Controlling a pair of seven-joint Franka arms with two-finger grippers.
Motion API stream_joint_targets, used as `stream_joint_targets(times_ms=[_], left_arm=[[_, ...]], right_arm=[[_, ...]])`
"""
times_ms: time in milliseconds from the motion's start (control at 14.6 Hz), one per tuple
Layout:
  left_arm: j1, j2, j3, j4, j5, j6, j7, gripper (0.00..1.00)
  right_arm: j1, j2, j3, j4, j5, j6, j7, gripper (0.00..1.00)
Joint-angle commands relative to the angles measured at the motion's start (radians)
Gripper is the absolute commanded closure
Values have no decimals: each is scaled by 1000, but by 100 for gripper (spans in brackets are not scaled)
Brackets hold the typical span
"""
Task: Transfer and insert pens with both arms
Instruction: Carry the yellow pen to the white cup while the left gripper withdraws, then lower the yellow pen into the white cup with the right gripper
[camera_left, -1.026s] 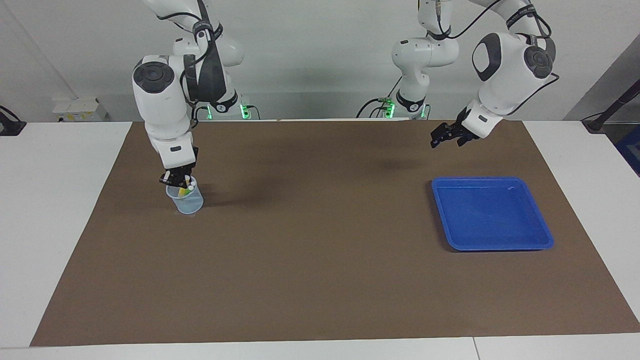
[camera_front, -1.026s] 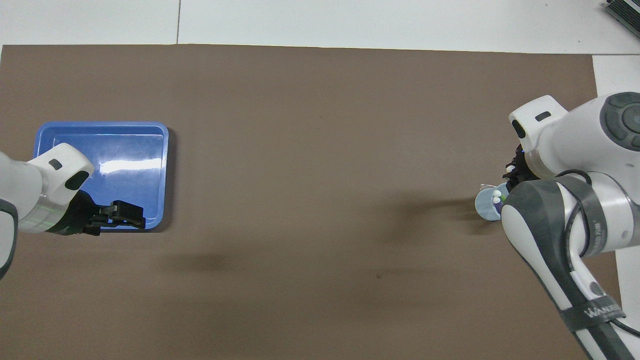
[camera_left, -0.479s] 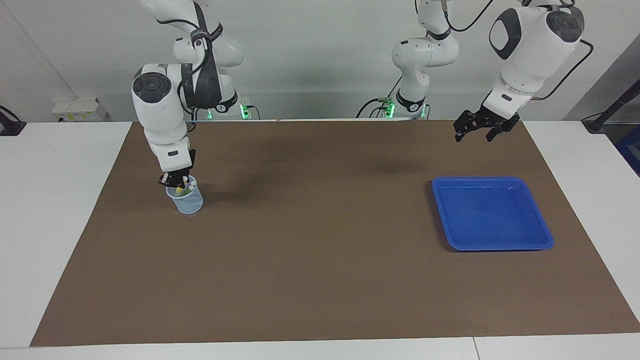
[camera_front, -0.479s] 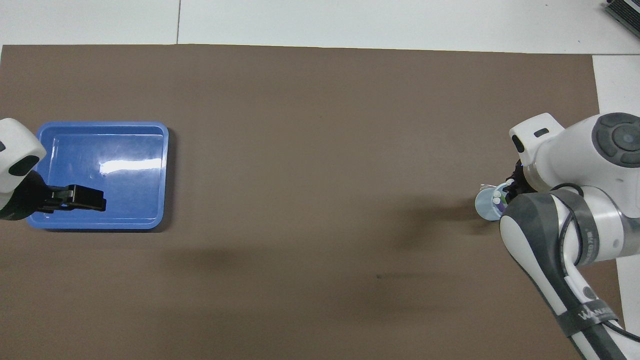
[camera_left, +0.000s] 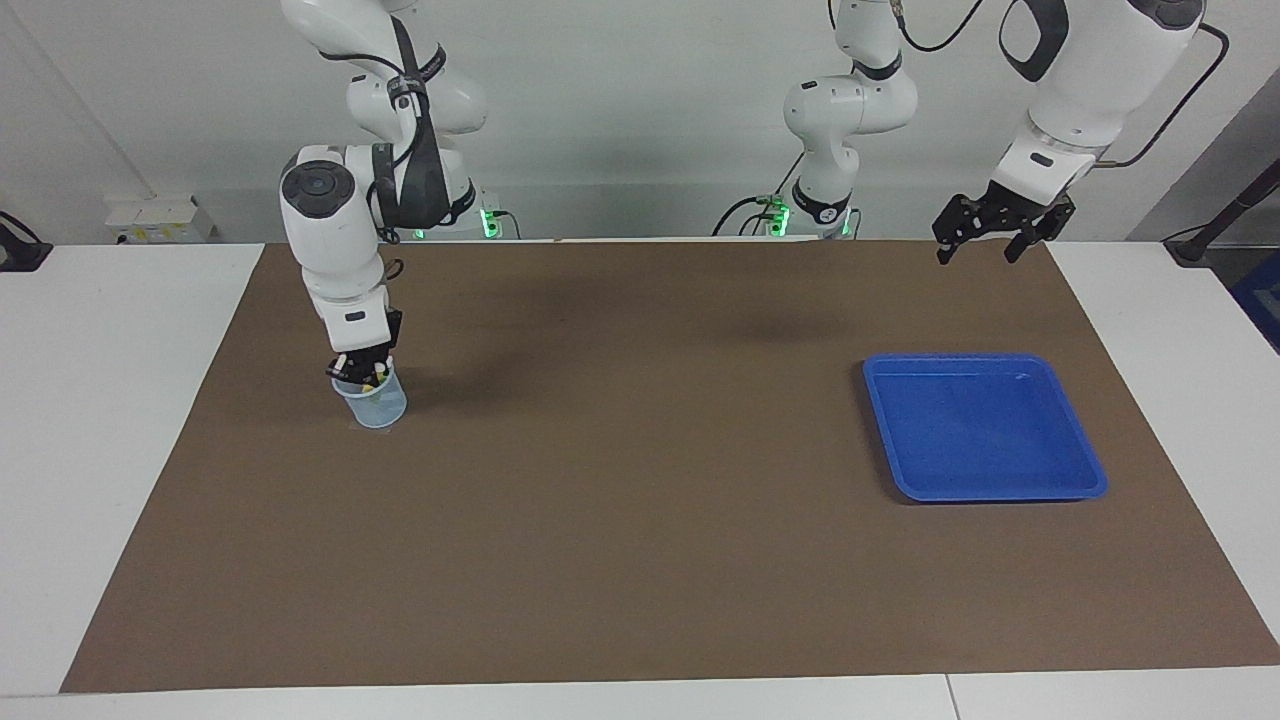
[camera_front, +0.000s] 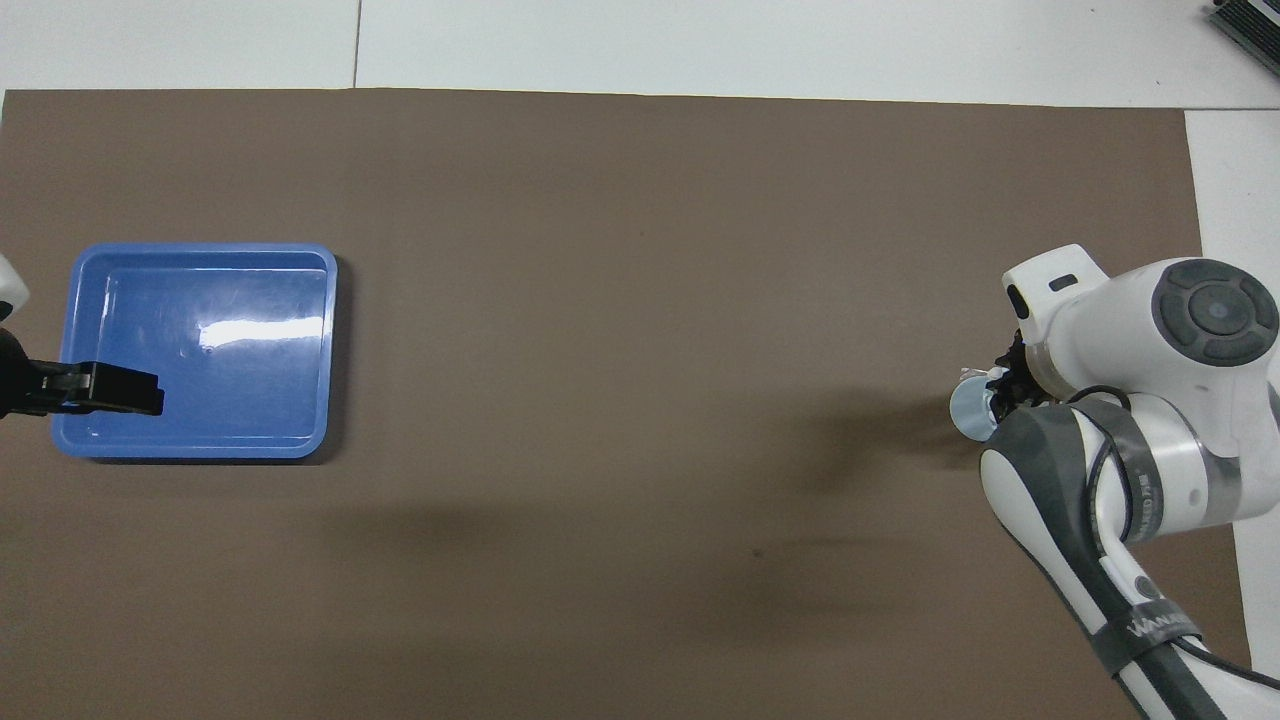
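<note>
The right end effector (camera_left: 360, 368) sits directly over the mouth of a small clear cup (camera_left: 372, 404) standing on the brown mat (camera_left: 640, 560) at the right arm's end of the tabletop (camera_left: 120, 420), its tips right at the rim. The pens (camera_left: 376, 379) stand inside the cup just beneath it, pale cap ends up, with a touch of yellow visible through the wall; the overhead view shows only a sliver of the cup and one pale cap end beside the arm's wrist. Whether this end effector is grasping a pen or has let go cannot be told from either view, since its tips are lost against the pens and the rim. The left end effector (camera_left: 982, 238) hangs released, fingers spread wide and holding nothing, raised over the mat's edge nearest the robots, with the blue tray (camera_left: 1085, 470) below it and farther out; the tray holds no pens. Judged from this, the insertion step looks to be at or near its end: every pen visible is in the cup and none lies in the tray. The next move calls for the right end effector to come straight up off the cup without dragging a pen or tipping the light cup, while the left arm waits.
</note>
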Motion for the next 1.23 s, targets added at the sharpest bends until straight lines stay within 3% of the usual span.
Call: stream_joint_targets(times_ms=[0,68,137,410,616,752,957,1163], left_arm=[[0,-2,-4,13,20,-15,19,0],[-3,0,-6,15,20,-12,17,0],[-8,0,-7,18,20,-12,11,0],[-8,-2,-9,18,18,33,7,0],[-14,0,-4,18,15,43,10,0],[-34,5,3,18,12,74,10,0],[-106,31,94,19,14,132,13,0],[-117,92,117,144,18,70,14,0]], right_arm=[[-18,-24,11,-27,0,12,10,10],[-19,-23,11,-23,0,6,10,2],[-18,-26,11,-17,0,-6,10,0],[-13,-49,13,98,60,-193,13,0],[-18,-113,8,146,95,-309,38,0],[-16,-144,8,171,97,-394,146,0],[-16,-152,9,174,118,-468,390,0],[-16,-143,8,217,186,-517,528,0]])
